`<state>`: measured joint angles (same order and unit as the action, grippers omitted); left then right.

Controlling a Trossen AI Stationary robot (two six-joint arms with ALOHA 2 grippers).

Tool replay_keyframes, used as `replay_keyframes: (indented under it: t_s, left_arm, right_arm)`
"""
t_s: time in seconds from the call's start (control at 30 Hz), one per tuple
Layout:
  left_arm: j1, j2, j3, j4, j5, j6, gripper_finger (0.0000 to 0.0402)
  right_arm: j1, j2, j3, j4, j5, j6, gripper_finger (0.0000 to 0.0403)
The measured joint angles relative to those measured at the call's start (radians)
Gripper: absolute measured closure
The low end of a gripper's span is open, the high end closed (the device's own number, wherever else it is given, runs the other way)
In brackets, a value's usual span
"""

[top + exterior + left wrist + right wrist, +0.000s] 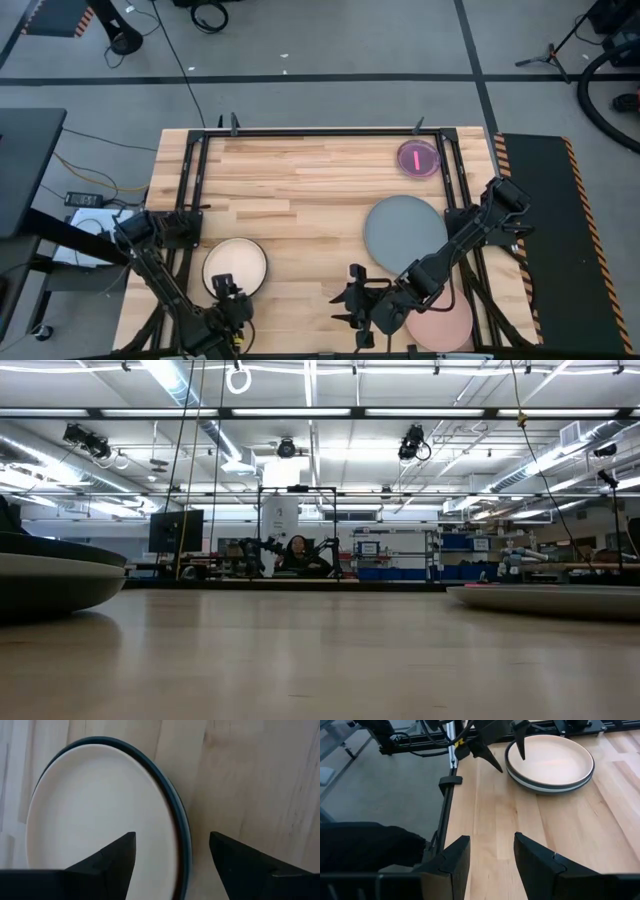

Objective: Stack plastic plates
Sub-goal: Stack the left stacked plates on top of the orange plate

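Our left fingers (117, 865) stand spread over the rim of the cream plate (235, 266), stacked on a dark teal plate (179, 815). Our right fingers (457, 857) gape over bare tabletop (300, 200); grey plate (403, 230) and pink plate (440, 325) lie beside that arm.

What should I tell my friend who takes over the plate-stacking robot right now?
Left gripper: open, empty, at the near edge of the cream plate, which sits on a dark teal plate.
Right gripper: open, empty, over bare wood near the front middle.
Large grey plate lies right of centre. Pink plate is at the front right, partly under the right arm. A small purple plate is at the back right.
Done: one pile started on the left.
Left: bring the grey, pink and purple plates together into a stack.
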<state>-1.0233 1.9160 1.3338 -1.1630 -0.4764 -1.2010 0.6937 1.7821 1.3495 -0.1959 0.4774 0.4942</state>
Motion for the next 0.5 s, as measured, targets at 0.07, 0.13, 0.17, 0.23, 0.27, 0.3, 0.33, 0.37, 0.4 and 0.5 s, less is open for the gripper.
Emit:
replay_keyframes:
  t_s: [0.07, 0.13, 0.17, 0.23, 0.27, 0.3, 0.33, 0.37, 0.4, 0.5]
  left_arm:
    - [-0.002, 0.000, 0.000, -0.012, 0.000, -0.009, 0.0143]
    - [-0.002, 0.000, 0.000, -0.013, 0.000, -0.011, 0.0143]
    - [-0.002, 0.000, 0.000, -0.011, 0.000, -0.011, 0.0143]
    - [-0.002, 0.000, 0.000, -0.014, -0.001, -0.010, 0.0143]
    - [-0.002, 0.000, 0.000, -0.014, -0.001, -0.010, 0.0143]
    - [-0.002, 0.000, 0.000, -0.014, -0.001, -0.010, 0.0143]
    - [-0.002, 0.000, 0.000, -0.014, -0.001, -0.010, 0.0143]
    - [-0.002, 0.000, 0.000, -0.014, -0.001, -0.010, 0.0143]
    - [-0.002, 0.000, 0.000, -0.014, -0.001, -0.010, 0.0143]
    - [-0.002, 0.000, 0.000, -0.013, -0.001, -0.009, 0.0143]
  right_arm:
    - [0.000, 0.000, 0.000, 0.000, 0.000, 0.000, 0.0243]
    - [0.000, 0.000, 0.000, 0.000, 0.000, 0.000, 0.0243]
    - [0.000, 0.000, 0.000, 0.000, 0.000, 0.000, 0.0243]
    - [0.000, 0.000, 0.000, 0.001, 0.000, 0.000, 0.0243]
    - [0.000, 0.000, 0.000, 0.001, 0.000, 0.000, 0.0243]
    - [0.000, 0.000, 0.000, 0.000, 0.000, 0.000, 0.0243]
    - [0.000, 0.000, 0.000, 0.000, 0.000, 0.000, 0.0243]
    - [0.000, 0.000, 0.000, 0.001, 0.000, 0.000, 0.0243]
    - [0.000, 0.000, 0.000, 0.001, 0.000, 0.000, 0.0243]
    - [0.000, 0.000, 0.000, 0.000, 0.000, -0.005, 0.0243]
